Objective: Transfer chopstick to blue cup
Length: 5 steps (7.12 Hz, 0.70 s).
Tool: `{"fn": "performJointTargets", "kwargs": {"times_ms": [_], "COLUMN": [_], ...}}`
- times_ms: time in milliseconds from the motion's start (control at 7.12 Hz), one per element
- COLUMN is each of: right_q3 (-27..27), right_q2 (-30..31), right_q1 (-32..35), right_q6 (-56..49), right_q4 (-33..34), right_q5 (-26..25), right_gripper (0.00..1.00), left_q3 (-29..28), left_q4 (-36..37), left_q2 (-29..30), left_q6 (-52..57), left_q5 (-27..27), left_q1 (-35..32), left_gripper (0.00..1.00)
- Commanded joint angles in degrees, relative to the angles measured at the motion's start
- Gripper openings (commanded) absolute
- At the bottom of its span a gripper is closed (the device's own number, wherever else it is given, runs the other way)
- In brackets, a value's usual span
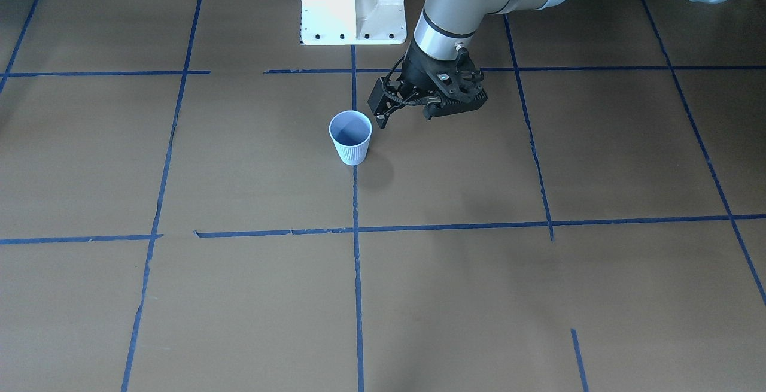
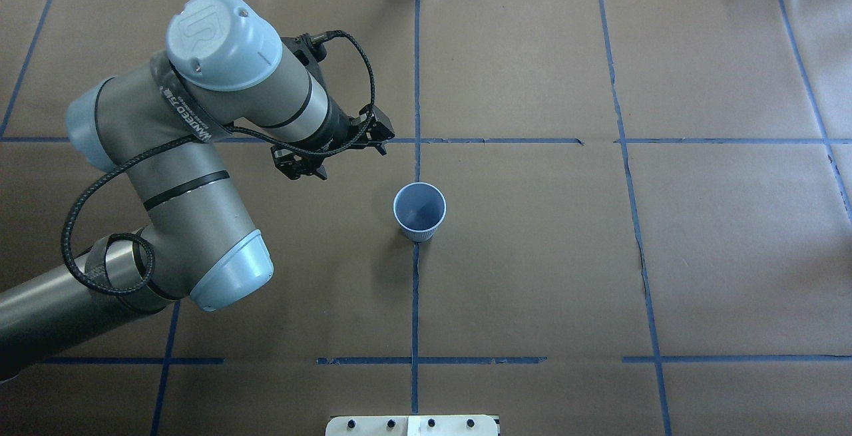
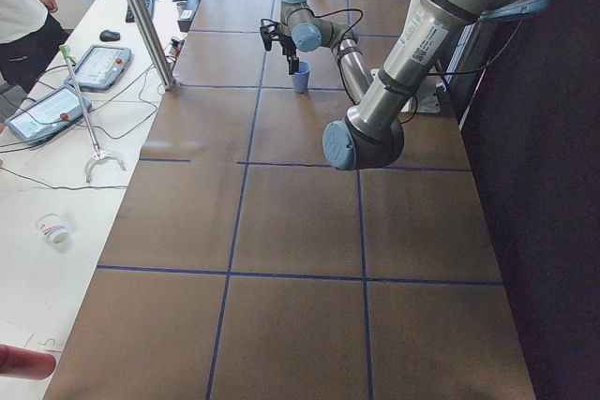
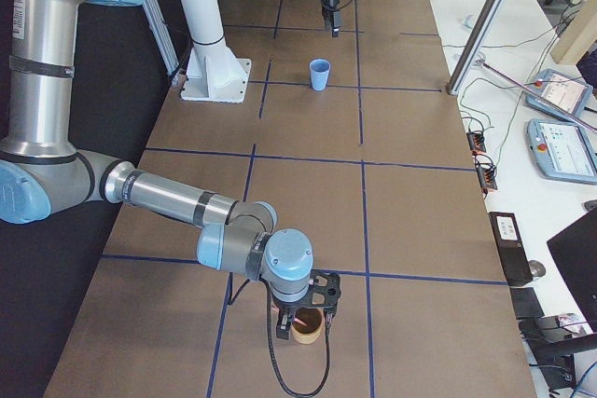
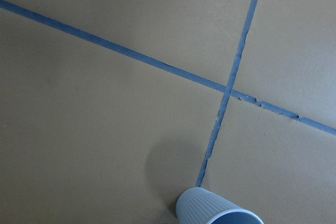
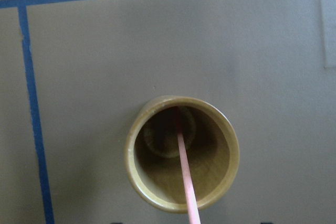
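Table [image 6: 262, 35]: chopstick [image 6: 185, 171] stands in tan cup [image 6: 129, 156].

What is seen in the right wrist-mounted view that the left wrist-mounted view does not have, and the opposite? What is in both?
Only the right wrist-mounted view shows the chopstick, leaning inside a tan cup seen from straight above. Only the left wrist-mounted view shows the blue cup, cut off at the bottom edge, just below a crossing of two tape lines. Both show the brown table cover and blue tape lines.
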<state>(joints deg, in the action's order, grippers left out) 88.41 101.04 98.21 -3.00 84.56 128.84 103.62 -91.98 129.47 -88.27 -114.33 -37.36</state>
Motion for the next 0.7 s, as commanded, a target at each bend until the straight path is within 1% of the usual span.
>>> {"fn": "performJointTargets", "kwargs": {"times_ms": [0,140,421,561], "right_q3": [2.2,2.3,2.2,2.0], "right_q2": [2.2,2.3,1.8,1.8], "right_q1": [0.8,0.8,0.8,0.8], "right_q6": [0.5,0.9,0.9,0.9], "right_q4": [0.3,0.3,0.3,0.1], "right_q5": [-0.6,-0.4,-0.5,-0.2], "right_gripper": [0.65,0.54,0.04,0.01], "left_q3": [-0.1,0.0,0.0,0.2], "left_q4": [-0.1,-0.2,-0.2,-0.5], "left_q2": [0.0,0.0,-0.1,-0.9], "left_q6": [-1.2,-1.2,-2.7,-2.9], "left_q5": [0.0,0.0,0.1,0.1], "left_q1": [0.1,0.1,0.5,0.6], "left_gripper": [1.0,1.0,1.0,1.0]}}
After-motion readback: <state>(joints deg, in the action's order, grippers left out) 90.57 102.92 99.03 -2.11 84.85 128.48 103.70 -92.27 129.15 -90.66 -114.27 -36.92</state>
